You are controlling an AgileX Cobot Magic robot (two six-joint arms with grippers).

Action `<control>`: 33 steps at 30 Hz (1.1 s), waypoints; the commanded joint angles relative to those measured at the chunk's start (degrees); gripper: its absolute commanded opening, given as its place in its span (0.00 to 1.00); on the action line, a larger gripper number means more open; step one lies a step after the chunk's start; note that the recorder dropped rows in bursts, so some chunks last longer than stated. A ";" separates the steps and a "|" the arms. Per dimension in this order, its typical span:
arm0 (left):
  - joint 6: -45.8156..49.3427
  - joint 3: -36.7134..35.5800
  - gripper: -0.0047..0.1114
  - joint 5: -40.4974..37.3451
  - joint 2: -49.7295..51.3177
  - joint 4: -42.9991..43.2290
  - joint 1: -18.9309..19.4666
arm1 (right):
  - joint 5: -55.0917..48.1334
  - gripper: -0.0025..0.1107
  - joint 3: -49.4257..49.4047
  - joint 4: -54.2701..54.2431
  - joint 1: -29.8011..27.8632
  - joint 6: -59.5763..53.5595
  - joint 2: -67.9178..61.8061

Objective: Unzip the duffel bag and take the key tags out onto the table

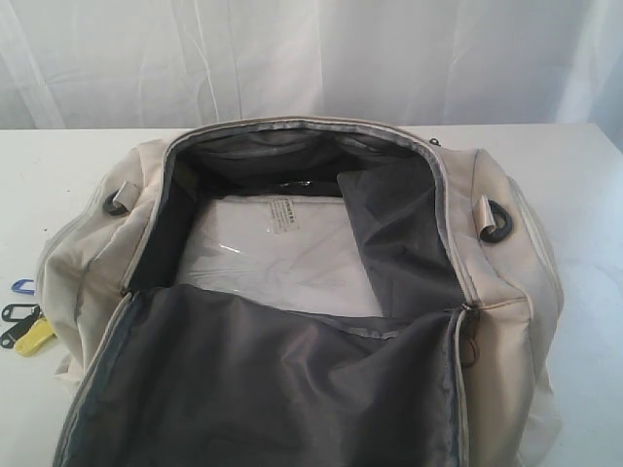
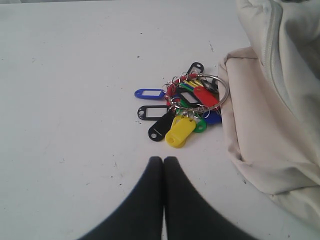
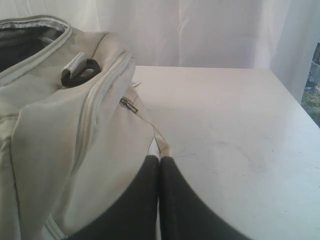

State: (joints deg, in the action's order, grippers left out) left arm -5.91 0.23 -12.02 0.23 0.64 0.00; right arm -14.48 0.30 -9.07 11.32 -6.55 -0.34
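White table (image 2: 75, 75), pale curtain (image 3: 200, 30) behind. Key tags (image 2: 187, 107) lie on it just ahead of the left gripper (image 2: 163, 162), whose jaws are closed, most likely on something thin. Unzipped duffel bag (image 2: 270, 125) touches the bunch at its ring side. Right gripper (image 3: 160, 160) also closed, tips at a strap end (image 3: 162, 147); pinching it or not, can't tell. Risk, imo: a tug there drags cloth over the tags. Bunch fans outward from the bag, long axis across the left gripper's reach; yellow tag (image 2: 180, 132) points back at it.
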 commanded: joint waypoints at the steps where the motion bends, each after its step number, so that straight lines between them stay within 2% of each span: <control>1: -0.16 -0.23 0.04 0.02 -0.23 -0.33 -0.10 | 0.45 0.02 -0.30 -0.12 0.06 -0.28 0.34; 33: -0.16 -0.23 0.04 0.02 -0.23 -0.33 -0.75 | 0.45 0.02 -0.30 -0.12 0.06 -0.28 0.34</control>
State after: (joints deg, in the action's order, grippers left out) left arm -5.91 0.23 -12.02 0.23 0.64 -0.58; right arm -14.48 0.30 -9.07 11.32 -6.55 -0.34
